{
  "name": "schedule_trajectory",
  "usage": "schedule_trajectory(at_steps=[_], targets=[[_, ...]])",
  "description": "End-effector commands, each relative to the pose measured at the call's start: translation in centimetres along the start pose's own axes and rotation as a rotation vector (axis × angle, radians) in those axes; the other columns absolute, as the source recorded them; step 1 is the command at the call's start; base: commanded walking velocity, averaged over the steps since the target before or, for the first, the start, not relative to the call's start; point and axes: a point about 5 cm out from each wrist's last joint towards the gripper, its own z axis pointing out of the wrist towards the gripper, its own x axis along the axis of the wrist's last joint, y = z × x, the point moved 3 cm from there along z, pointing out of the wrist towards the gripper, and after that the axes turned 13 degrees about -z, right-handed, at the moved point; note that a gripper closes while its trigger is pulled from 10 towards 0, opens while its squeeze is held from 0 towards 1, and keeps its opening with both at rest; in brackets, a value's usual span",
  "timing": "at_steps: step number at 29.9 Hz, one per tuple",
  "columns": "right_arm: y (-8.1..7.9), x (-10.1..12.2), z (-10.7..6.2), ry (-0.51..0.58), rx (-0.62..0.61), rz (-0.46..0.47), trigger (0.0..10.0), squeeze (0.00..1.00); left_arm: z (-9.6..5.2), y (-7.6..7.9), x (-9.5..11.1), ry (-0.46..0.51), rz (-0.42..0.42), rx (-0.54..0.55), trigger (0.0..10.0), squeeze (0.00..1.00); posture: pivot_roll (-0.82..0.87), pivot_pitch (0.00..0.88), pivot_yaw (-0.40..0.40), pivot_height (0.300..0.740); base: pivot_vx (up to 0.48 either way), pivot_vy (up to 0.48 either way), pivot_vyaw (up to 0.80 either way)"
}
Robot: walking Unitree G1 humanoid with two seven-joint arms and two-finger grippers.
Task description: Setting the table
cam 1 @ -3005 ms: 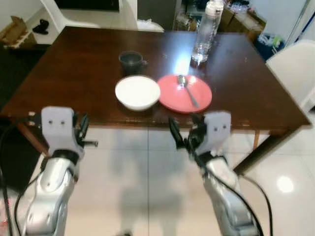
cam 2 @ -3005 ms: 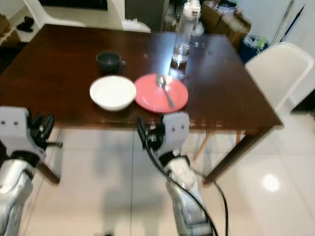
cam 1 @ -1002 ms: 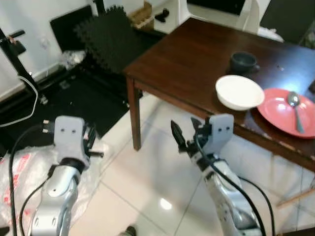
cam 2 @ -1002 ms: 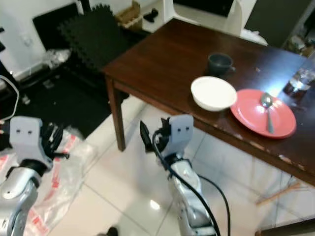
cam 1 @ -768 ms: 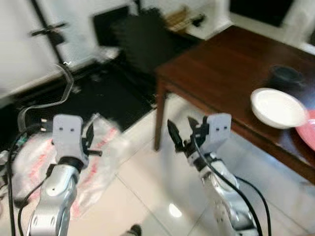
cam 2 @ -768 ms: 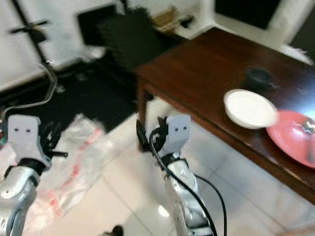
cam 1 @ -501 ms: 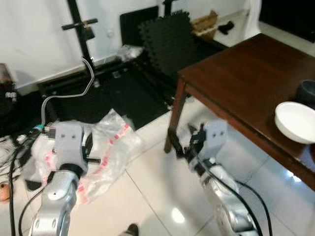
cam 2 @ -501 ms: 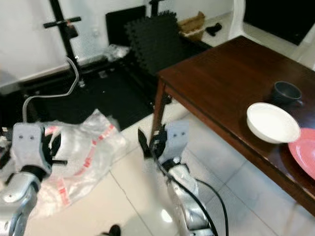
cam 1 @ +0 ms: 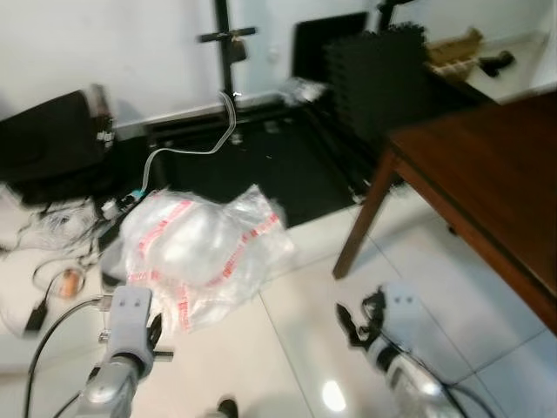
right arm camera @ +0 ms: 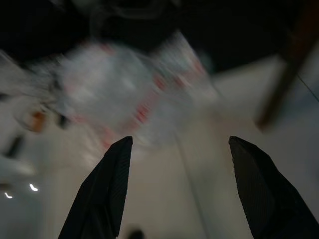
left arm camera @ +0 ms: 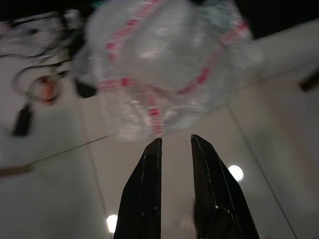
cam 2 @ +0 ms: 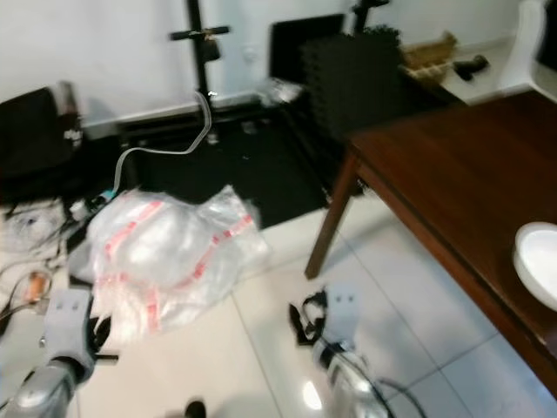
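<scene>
The dark brown wooden surface [cam 2: 452,165] is cut off by the frame edge at 3 o'clock in both eye views, so one leg and one corner of it can be seen, and the round white ceramic bowl [cam 2: 538,261] near its front edge is sliced by the border, with about half of it in the right eye view. That bowl sits at about 4 o'clock there, on the surface and apart from both arms. The eye views are soft with motion blur, but the small clutter of cables and objects on the floor at 9 o'clock can still be made out. A crumpled clear plastic bag with red printed stripes [cam 1: 196,248] lies on the pale glossy tiled floor [cam 1: 287,348] left of centre, with black foam mats [cam 1: 383,70] and a black metal stand [cam 1: 222,52] behind it at 12 o'clock. The left claw [left arm camera: 176,149] hangs low at 7 o'clock in the left eye view; its wrist view gives the detail the head camera lacks, two black fingers nearly parallel with a slim gap between them, holding nothing, pointed at the bag. The right claw [right arm camera: 177,149] hangs at 5 o'clock, its wrist view dark and smeared, yet it shows the fingers spread wide and empty above the floor.
</scene>
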Motion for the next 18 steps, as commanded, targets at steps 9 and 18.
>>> schedule_trajectory(at_steps=[9,18], targets=[[-0.03,-1.40,-0.19,-0.020,0.004,0.008,10.0,0.00,-0.24,-0.40,-1.03,-0.007,-0.016,0.011,10.0,0.00,0.00,0.064,0.026,0.740,0.000,0.000,0.79],[-0.16,-1.37,-0.01,-0.008,0.009,0.013,10.0,0.00,-0.11,-0.22,-0.57,0.016,-0.006,0.002,10.0,0.00,0.01,0.061,0.029,0.740,0.000,0.000,0.79]])
